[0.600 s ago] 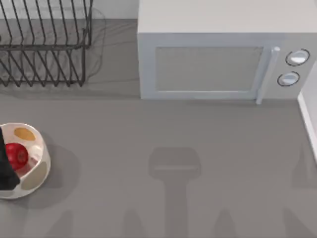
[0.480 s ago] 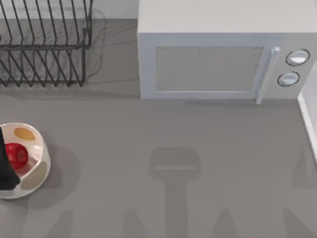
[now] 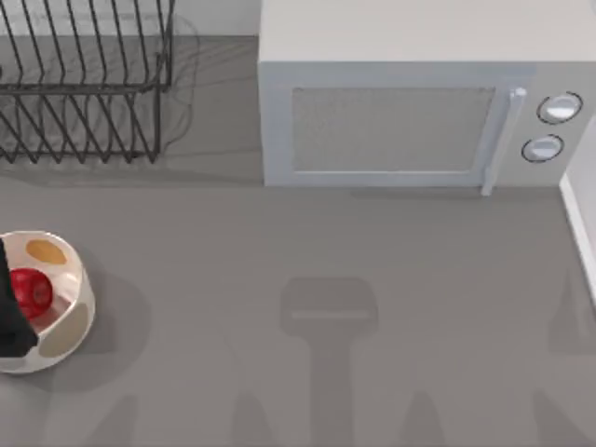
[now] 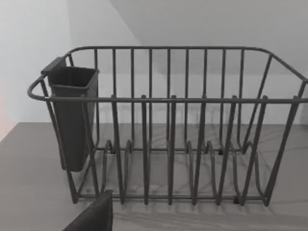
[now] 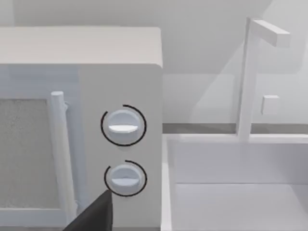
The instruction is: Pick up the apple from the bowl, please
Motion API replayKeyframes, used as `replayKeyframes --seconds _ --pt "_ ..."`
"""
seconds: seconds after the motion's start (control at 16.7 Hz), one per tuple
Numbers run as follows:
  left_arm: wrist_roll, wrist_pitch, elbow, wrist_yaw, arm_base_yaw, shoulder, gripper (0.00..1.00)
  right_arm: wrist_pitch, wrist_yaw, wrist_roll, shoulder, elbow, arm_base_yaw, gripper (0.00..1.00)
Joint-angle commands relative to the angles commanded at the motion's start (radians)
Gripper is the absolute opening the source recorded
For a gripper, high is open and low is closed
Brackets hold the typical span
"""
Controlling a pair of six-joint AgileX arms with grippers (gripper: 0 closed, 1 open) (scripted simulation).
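The spotted cream bowl (image 3: 70, 321) sits at the table's left edge in the top view. The small red apple (image 3: 33, 291) lies inside it. A black part of my left gripper (image 3: 9, 317) hangs over the bowl's left side, right beside the apple and covering its left edge. I cannot tell whether it touches the apple. A dark piece of that gripper (image 4: 94, 216) shows low in the left wrist view. A dark piece of my right gripper (image 5: 94, 214) shows in the right wrist view, facing the microwave knobs.
A black wire dish rack (image 3: 84, 84) with a dark cup holder (image 4: 72, 115) stands at the back left. A white microwave (image 3: 410, 93) stands at the back right, with a white sink (image 5: 236, 183) beside it. Bare grey table (image 3: 326, 279) lies in front.
The black left gripper has stayed in place, showing as much of the bowl as before. The apple stays in the bowl.
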Motion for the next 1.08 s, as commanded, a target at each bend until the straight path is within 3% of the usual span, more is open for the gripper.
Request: replayKeyframes --seconds 0.84,1.08 --pt "0.000 -0.001 0.001 0.000 0.000 0.001 1.00 0.000 0.000 0.000 0.000 0.000 0.000 1.00" --pt "0.003 -0.089 0.096 0.000 0.001 0.108 1.00 0.000 0.000 0.000 0.000 0.000 0.000 1.00"
